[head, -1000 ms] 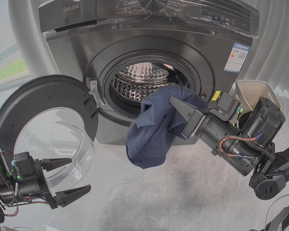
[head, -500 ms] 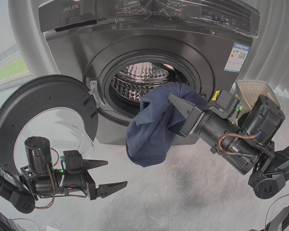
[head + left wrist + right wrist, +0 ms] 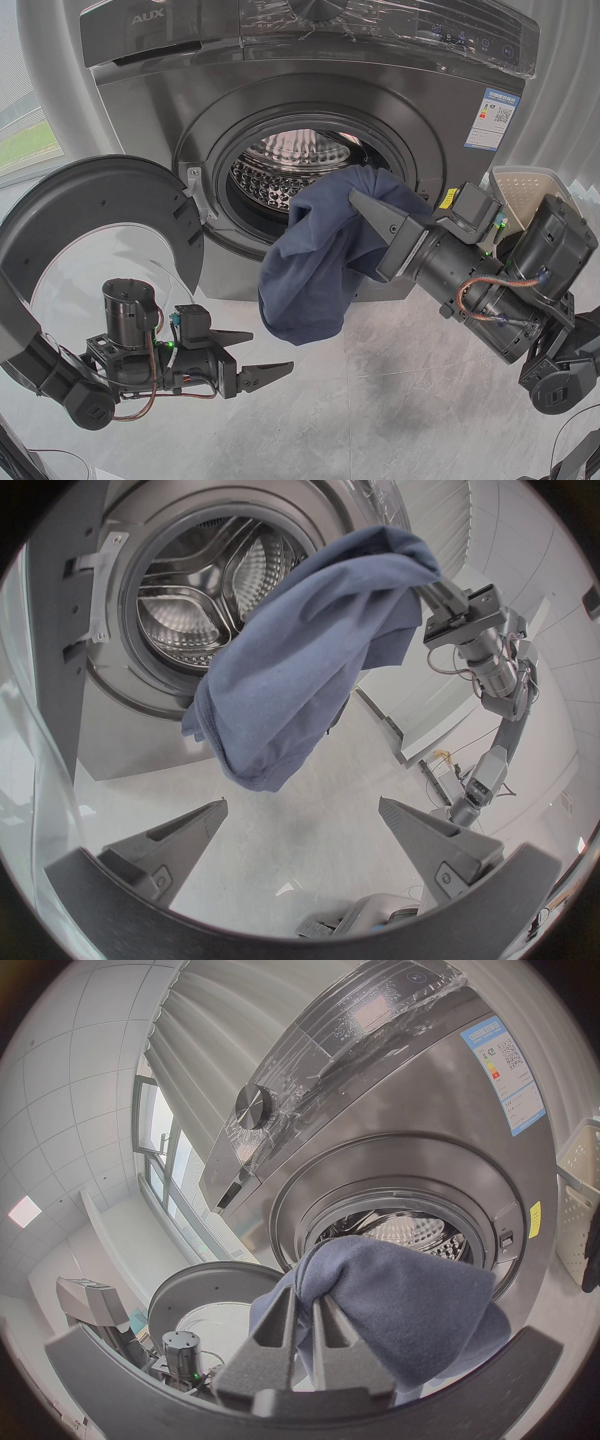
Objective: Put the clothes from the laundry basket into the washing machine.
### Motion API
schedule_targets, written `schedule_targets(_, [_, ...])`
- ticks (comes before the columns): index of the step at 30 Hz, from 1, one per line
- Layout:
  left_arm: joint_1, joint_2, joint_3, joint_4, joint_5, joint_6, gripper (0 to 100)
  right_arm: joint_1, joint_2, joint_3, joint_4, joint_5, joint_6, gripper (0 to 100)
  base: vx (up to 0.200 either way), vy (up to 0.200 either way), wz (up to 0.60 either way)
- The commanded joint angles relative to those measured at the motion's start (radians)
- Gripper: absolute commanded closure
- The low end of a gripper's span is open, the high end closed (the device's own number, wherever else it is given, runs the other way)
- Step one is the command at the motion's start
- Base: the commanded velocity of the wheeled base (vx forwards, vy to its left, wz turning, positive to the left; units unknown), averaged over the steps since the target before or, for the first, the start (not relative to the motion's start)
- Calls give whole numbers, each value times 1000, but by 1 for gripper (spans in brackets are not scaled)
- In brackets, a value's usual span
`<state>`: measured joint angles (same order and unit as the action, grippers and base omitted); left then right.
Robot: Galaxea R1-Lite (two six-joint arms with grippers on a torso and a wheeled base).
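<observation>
My right gripper (image 3: pixel 357 199) (image 3: pixel 304 1300) is shut on a dark blue garment (image 3: pixel 315 256) (image 3: pixel 300 661) (image 3: pixel 400 1310). It holds the cloth just in front of the right side of the washing machine's round opening (image 3: pixel 294 169), and most of the fabric hangs down past the lower door rim. The steel drum (image 3: pixel 187 617) (image 3: pixel 406 1232) inside looks bare. My left gripper (image 3: pixel 270 353) (image 3: pixel 303 824) is open low on the left, a little below and left of the garment's hanging hem, with nothing between its fingers. A cream laundry basket (image 3: pixel 528 194) (image 3: pixel 581 1204) stands at the machine's right.
The machine's round glass door (image 3: pixel 94 250) is swung fully open to the left, right behind my left arm. Grey tiled floor (image 3: pixel 375 400) stretches in front of the machine. A window (image 3: pixel 25 125) lies at the far left, a curtain behind the machine.
My left arm has swung in from the far left toward the hanging garment, gripper staying open. The right gripper has stayed almost still, holding the garment in place.
</observation>
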<state>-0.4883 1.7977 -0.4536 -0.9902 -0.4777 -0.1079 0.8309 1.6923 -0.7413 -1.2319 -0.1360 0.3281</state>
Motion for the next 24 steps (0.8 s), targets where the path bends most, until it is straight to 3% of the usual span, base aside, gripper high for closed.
schedule_targets(1, [-1, 85, -42, -2, 2, 0, 0, 7, -10, 5, -1, -1, 0, 100, 0, 0, 0])
schedule_targets(11, [-4, 149, -102, -33, 1, -16, 0, 17, -10, 6, -3, -8, 0, 100, 0, 0, 0])
schedule_targets(17, [-24, 221, -129, -166, 8, -64, 0, 21, -10, 17, -17, -10, -1, 100, 0, 0, 0])
schedule_targets(24, [-39, 247, -148, -203, 24, -76, 0, 21, -10, 23, -18, -10, -1, 100, 0, 0, 0])
